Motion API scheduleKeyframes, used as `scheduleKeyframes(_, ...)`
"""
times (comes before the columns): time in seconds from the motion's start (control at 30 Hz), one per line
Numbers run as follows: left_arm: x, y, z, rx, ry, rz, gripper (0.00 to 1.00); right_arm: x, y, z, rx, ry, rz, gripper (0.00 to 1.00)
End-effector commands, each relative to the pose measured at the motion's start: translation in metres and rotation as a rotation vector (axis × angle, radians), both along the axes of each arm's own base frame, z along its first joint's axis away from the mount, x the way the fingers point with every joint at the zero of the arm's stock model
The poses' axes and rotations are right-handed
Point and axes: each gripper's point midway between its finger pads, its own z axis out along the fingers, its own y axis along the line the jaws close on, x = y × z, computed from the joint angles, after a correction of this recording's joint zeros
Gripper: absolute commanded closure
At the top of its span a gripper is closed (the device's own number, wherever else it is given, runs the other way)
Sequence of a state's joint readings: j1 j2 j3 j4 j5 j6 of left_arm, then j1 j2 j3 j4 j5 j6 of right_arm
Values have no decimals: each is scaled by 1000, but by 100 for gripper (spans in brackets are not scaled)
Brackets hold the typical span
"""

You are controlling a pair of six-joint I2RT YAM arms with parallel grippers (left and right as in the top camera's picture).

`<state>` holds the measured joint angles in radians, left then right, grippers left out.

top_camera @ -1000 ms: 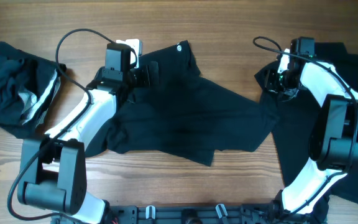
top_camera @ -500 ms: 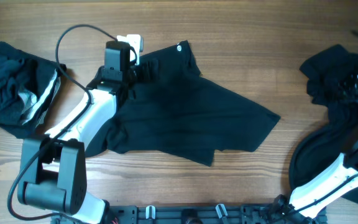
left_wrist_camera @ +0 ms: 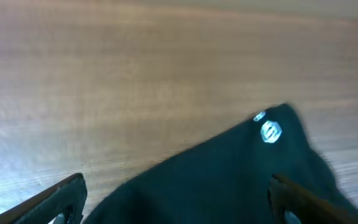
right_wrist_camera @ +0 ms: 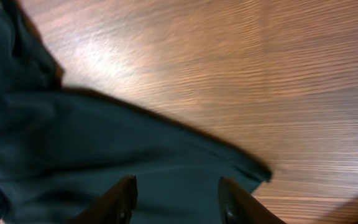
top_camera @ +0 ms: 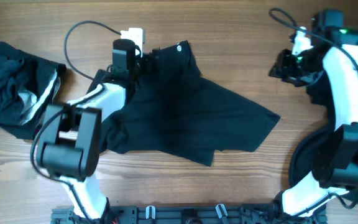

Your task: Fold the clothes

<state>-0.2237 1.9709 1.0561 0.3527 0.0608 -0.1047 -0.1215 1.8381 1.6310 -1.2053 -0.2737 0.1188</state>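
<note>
Swung right pincer (right_wrist_camera: 176, 183) back into upper right, released, clear of the shorts (top_camera: 191, 118); kept left pincer (left_wrist_camera: 176, 186) spread over waistband (top_camera: 169, 55), upper centre, likely anchoring for a fold.

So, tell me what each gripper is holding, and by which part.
Nothing, it seems. Left gripper: open above the top edge of the black garment. Right gripper: open, that garment just lying on the table beyond it.
</note>
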Motion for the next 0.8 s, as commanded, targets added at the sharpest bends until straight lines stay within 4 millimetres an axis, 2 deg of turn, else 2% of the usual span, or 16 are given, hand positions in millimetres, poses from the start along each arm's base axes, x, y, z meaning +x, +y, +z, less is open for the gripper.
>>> scheduleKeyframes(0.0,8,-4,-21,23,17,-18,8,-3,14,-4,27,34,-29,53)
scheduleKeyframes(0.13,10,-10,-42,14,36,-40,11,-4,17,-4,29,35,-25,53)
scheduleKeyframes(0.27,6,-14,-59,12,70,-59,24,-3,17,-4,28,35,-26,53)
scheduleKeyframes(0.43,2,-13,-64,17,97,-58,65,-3,17,-4,28,30,-25,53)
scheduleKeyframes(0.5,0,-10,-68,31,114,-44,93,-3,16,-4,27,30,-22,53)
scheduleKeyframes(0.53,3,-2,-67,54,103,-7,96,-3,17,-4,27,30,-22,53)
scheduleKeyframes(0.57,8,6,-63,75,79,33,96,-2,16,-4,27,29,-23,53)
scheduleKeyframes(0.67,35,46,-16,106,-63,198,96,-2,16,-4,24,30,-24,53)
scheduleKeyframes(0.7,44,65,2,98,-101,268,96,-2,15,-4,17,30,-25,53)
scheduleKeyframes(0.77,54,98,25,72,-144,389,96,-3,11,-5,-7,34,-30,53)
